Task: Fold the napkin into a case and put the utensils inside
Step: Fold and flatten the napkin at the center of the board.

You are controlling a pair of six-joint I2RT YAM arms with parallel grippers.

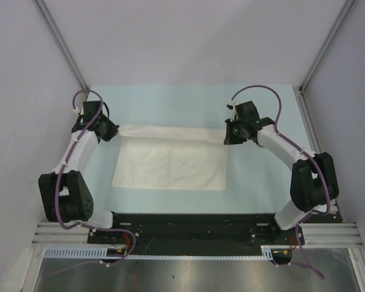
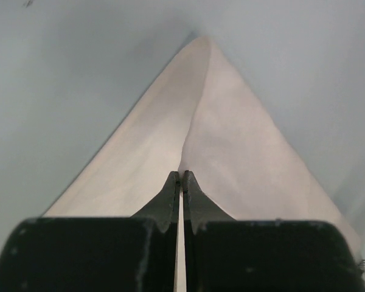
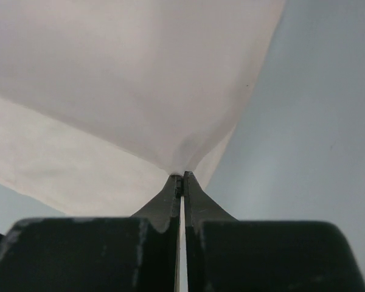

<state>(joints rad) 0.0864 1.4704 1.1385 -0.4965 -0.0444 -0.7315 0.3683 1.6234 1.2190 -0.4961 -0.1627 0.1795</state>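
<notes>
1. The white-and-black jointed left arm stood at the near left edge, its elbow bowed outward and its wrist reaching forward and inward.
2. Its black two-finger left claw was pinched tight on a far corner of the thin white square napkin, with its fingertips nearly meeting.
3. The matching right arm mirrored that pose from the near right.
4. The black right claw was clamped on the other far corner.
5. Both claws sat level with each other and well apart.
</notes>
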